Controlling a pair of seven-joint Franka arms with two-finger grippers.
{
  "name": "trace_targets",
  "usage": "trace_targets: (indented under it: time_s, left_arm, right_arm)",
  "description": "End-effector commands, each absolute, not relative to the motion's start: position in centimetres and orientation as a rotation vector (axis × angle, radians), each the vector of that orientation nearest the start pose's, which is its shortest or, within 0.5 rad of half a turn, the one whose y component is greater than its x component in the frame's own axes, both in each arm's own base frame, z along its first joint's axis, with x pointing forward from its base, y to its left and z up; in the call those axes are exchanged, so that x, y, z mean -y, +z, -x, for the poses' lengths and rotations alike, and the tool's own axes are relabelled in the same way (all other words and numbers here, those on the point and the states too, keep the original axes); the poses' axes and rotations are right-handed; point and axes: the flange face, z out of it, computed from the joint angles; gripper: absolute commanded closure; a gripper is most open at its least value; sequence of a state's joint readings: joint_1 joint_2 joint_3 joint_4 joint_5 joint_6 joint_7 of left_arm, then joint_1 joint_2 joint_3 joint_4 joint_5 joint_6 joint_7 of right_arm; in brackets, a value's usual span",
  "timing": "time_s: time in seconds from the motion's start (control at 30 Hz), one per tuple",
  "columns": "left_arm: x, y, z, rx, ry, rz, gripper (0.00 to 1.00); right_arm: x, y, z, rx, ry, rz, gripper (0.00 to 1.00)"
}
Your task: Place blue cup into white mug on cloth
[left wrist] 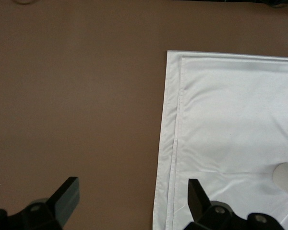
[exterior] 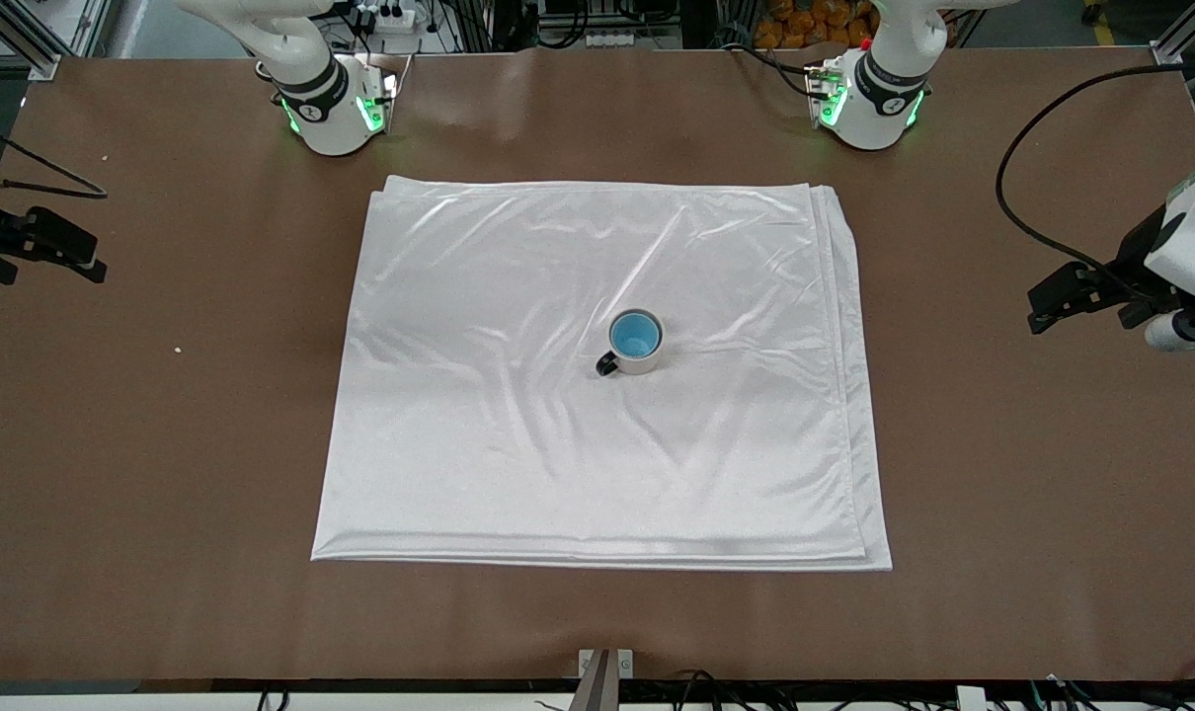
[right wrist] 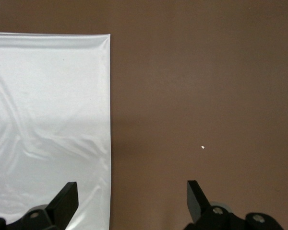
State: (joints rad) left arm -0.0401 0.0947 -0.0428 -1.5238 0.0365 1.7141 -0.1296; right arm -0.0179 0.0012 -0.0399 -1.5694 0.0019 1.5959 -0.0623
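Grippers spread — blue cup (exterior: 635,335) inside white mug (exterior: 643,361) shows whole only from the front.

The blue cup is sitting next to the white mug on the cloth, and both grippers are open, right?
Not quite. The front view shows the blue cup inside the white mug, not next to it. The mug does stand on the cloth, and the left gripper and right gripper are both open.

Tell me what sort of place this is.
Probably a robotics lab bench: two arm bases bolted along a brown table, aluminium framing and cables at the edges, and a staged white cloth carrying a white mug with a blue cup inside.
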Motion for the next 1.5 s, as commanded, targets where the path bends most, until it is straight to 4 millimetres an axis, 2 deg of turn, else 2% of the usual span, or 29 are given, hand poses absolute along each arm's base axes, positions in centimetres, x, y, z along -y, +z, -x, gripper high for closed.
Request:
trace_targets:
  time_s: [0.0,0.23,0.47,0.6,1.47]
  left_arm:
    - [4.2,61.7,-58.1,0.044,-0.150,3.135,0.00]
    - [4.1,62.6,-56.4,0.035,-0.162,3.135,0.00]
    - [3.8,62.5,-55.1,0.053,-0.143,3.163,0.00]
    - [2.8,62.7,-55.1,0.091,-0.149,3.186,0.00]
    - [5.3,62.4,-53.4,0.128,-0.078,3.176,0.00]
  right_arm:
    - [3.3,63.3,-55.5,0.022,-0.043,3.141,0.00]
    - [3.3,63.3,-55.5,0.022,-0.044,3.140,0.00]
    - [3.4,63.3,-55.5,0.019,-0.044,3.140,0.00]
    - [3.4,63.3,-55.5,0.019,-0.044,3.140,0.00]
    - [2.9,63.3,-55.5,0.019,-0.044,3.140,0.00]
